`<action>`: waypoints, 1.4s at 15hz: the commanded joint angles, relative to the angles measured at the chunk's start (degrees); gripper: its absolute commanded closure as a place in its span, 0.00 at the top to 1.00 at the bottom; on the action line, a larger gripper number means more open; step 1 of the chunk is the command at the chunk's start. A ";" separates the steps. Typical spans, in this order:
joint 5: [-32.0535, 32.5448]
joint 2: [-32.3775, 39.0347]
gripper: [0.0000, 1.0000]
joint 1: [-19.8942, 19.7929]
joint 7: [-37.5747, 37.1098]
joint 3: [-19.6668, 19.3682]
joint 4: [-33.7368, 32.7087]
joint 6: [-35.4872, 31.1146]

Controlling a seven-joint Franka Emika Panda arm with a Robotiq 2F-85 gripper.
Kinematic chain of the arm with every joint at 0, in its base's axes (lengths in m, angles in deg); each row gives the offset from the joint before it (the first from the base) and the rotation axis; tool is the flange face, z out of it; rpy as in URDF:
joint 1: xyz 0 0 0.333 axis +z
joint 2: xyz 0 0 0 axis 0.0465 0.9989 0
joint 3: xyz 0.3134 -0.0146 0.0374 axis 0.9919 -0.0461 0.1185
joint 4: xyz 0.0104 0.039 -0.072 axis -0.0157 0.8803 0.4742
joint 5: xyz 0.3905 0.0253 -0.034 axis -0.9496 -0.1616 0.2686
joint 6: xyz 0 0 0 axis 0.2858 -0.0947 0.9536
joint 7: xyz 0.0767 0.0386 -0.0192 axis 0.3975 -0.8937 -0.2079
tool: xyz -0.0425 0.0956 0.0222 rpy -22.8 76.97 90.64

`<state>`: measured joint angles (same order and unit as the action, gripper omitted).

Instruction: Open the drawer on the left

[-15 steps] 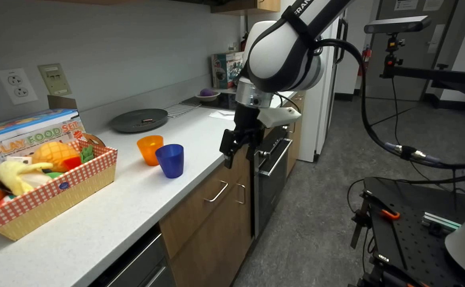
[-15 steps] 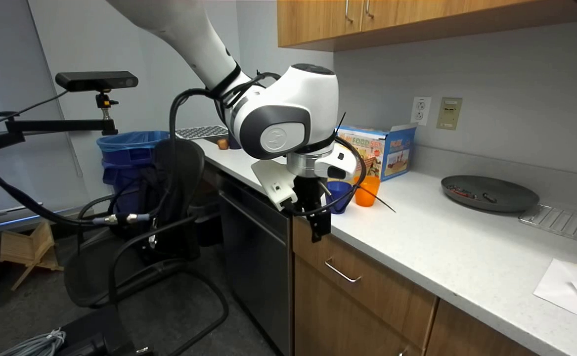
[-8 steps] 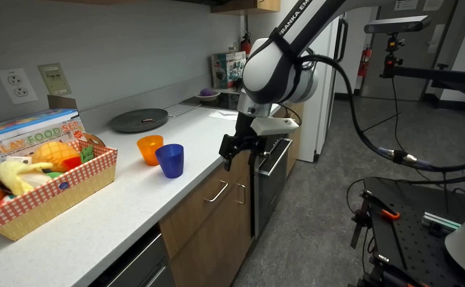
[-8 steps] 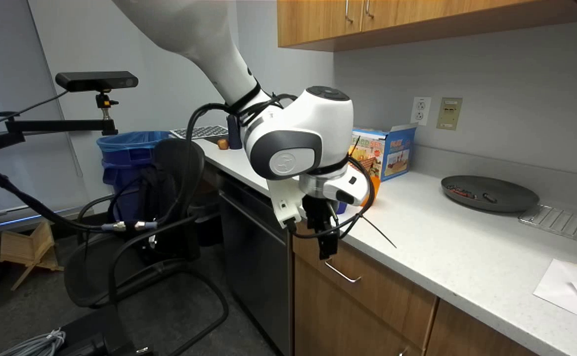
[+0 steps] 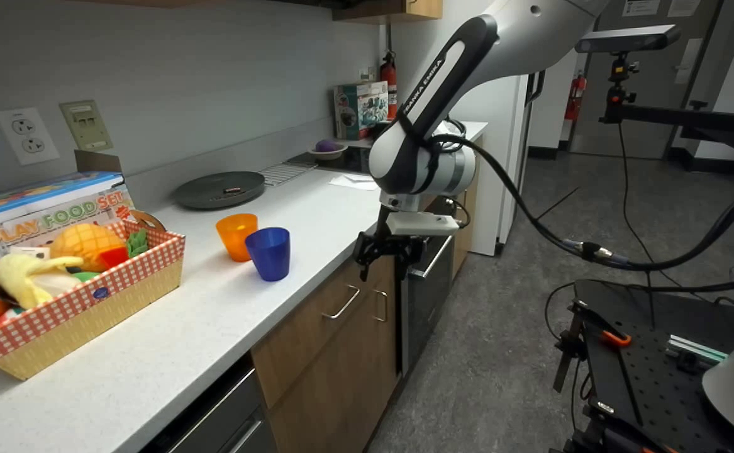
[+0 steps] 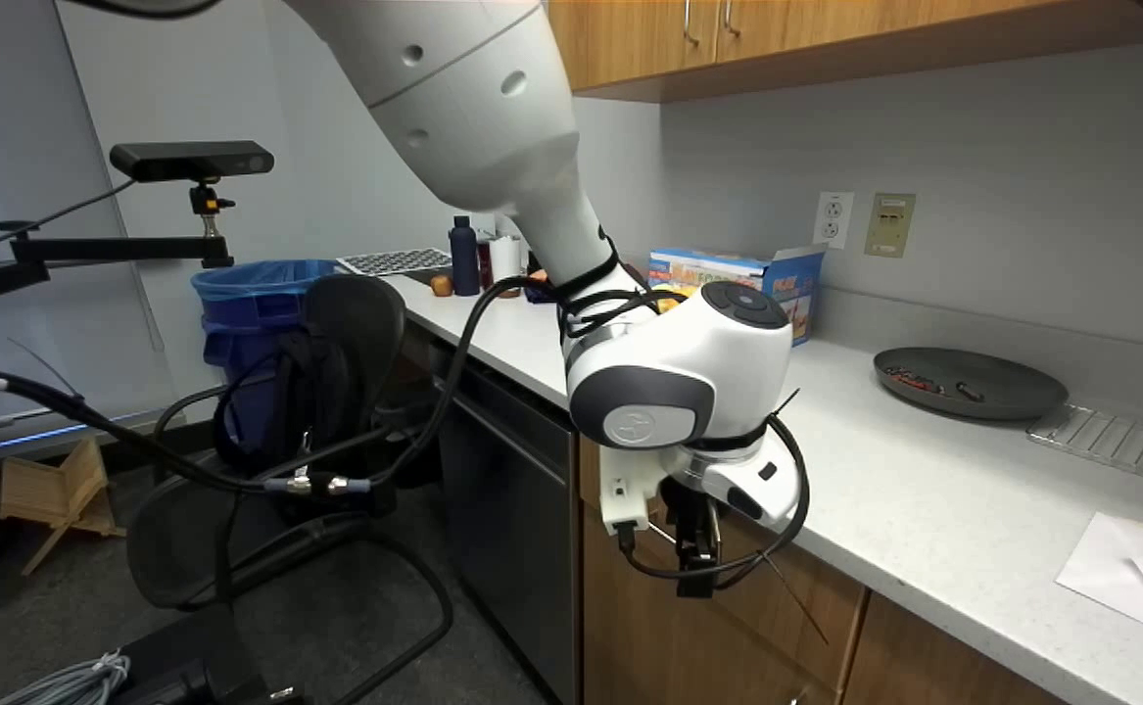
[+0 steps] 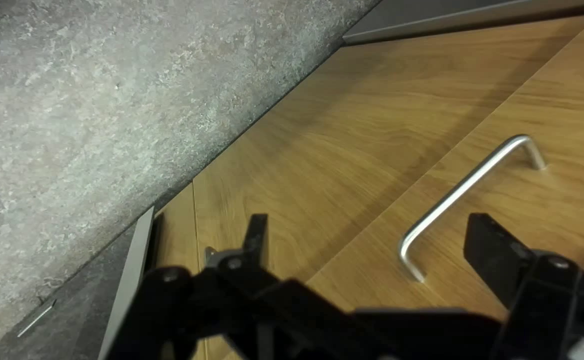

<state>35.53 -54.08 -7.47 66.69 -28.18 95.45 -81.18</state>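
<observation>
Where the near edge of the desk (image 5: 316,217) ends, you have the drawer (image 5: 304,336) just beneath it, closed, its wood front carrying a silver bar handle (image 7: 463,188). Your gripper (image 7: 369,225) hangs in front of it, its two fingers (image 7: 494,252) spread wide and holding nothing; in the wrist view the handle shows beyond the tips, between them and closer to one finger. In an exterior view the arm (image 6: 679,382) slants down to the desk's near edge, and the gripper partly hides the handle from you. To the drawer's left you see a dark-fronted appliance (image 6: 507,499), and farther along to its right an oven (image 5: 426,302). Up on the desk, a blue cup (image 5: 270,255) stands near the edge with an orange cup (image 5: 236,238) just behind it; you cannot tell whether they touch. Left of them you find a checked basket (image 5: 96,314) of toy food (image 5: 87,246), a play food box (image 5: 39,196) behind it. Toward the far wall (image 6: 973,196) lies a dark pan (image 6: 1012,385), a wire rack (image 6: 1119,446) beside it, and off to the right, nearer, some white papers (image 6: 1115,563).
</observation>
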 commanded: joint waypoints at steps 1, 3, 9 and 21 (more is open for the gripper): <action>-3.70 7.43 1.00 -2.40 -0.87 2.29 -7.60 -0.93; -4.92 9.23 1.00 -2.54 -1.17 2.84 -9.46 -1.13; -6.91 11.10 1.00 -2.64 -1.55 3.98 -11.47 -0.83; -16.38 12.22 1.00 1.84 -0.46 10.53 -1.70 -20.09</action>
<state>21.00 -43.69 -5.33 65.65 -18.36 93.08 -96.63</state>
